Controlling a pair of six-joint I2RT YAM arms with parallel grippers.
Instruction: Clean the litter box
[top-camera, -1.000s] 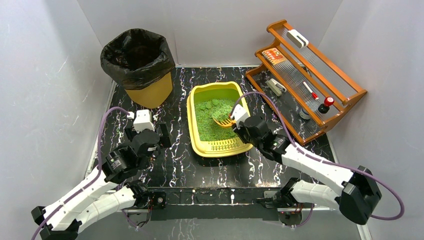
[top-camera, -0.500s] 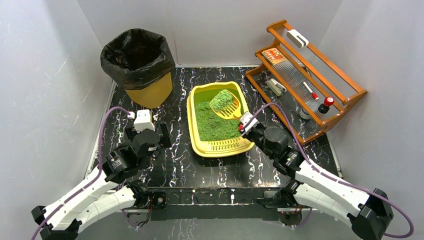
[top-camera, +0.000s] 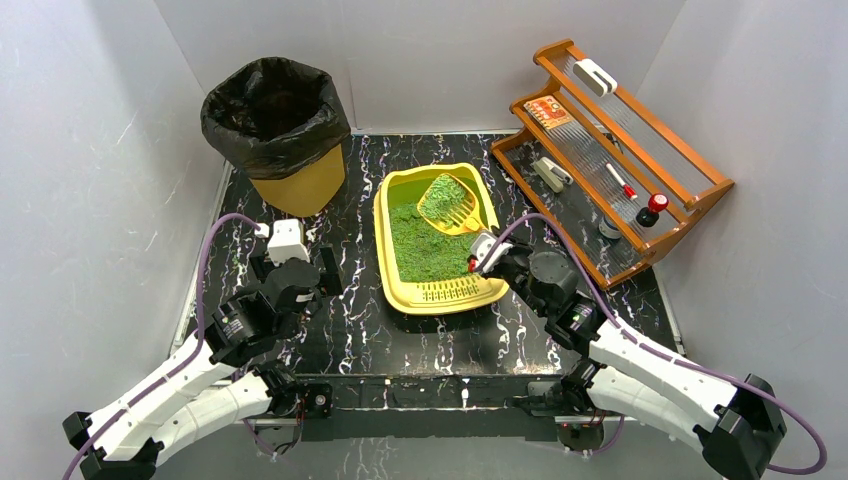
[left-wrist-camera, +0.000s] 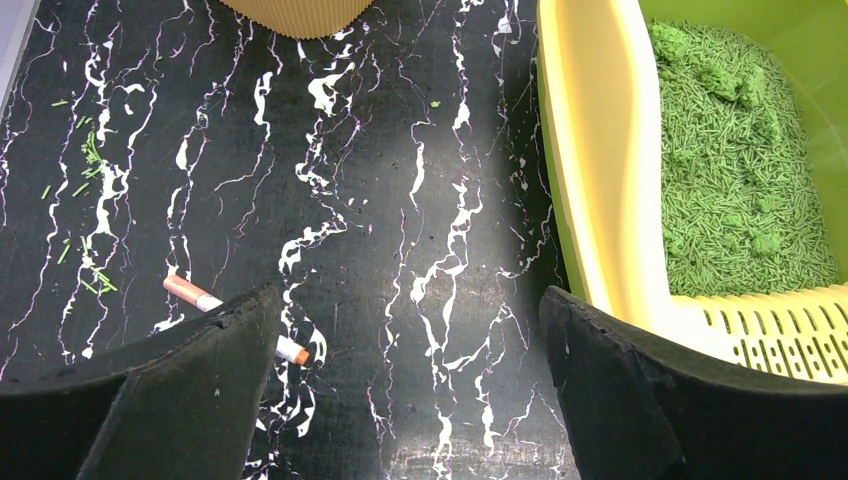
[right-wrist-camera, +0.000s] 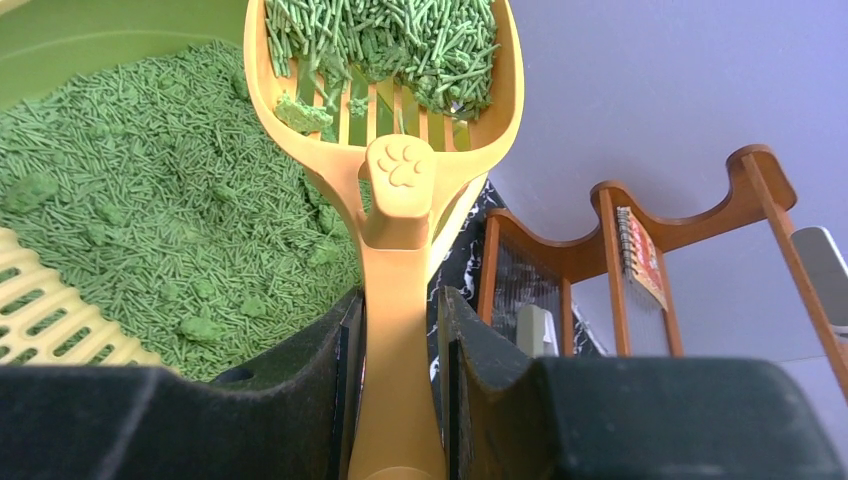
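Note:
The yellow litter box (top-camera: 437, 298) lies mid-table with green litter and a slotted grate at its near end; it also shows in the left wrist view (left-wrist-camera: 592, 170) and the right wrist view (right-wrist-camera: 70, 40). My right gripper (top-camera: 482, 250) is shut on the handle of the orange slotted scoop (top-camera: 450, 200), held above the box's far right part. In the right wrist view my right gripper (right-wrist-camera: 400, 320) clamps the scoop (right-wrist-camera: 400, 190), which carries a load of green litter (right-wrist-camera: 400, 35). My left gripper (top-camera: 298, 268) is open and empty, left of the box, high over the black marbled table (left-wrist-camera: 400, 170).
A yellow bin with a black bag (top-camera: 280, 130) stands at the back left. A wooden rack (top-camera: 610, 140) with small items stands at the right. A small orange-and-white stick (left-wrist-camera: 190, 293) and scattered litter pellets (left-wrist-camera: 90, 150) lie on the table by my left gripper.
My right gripper rose, lifting the scoop out of the litter with a heap on it; since half a second ago the heap on the scoop looks smaller. The left arm stayed still.

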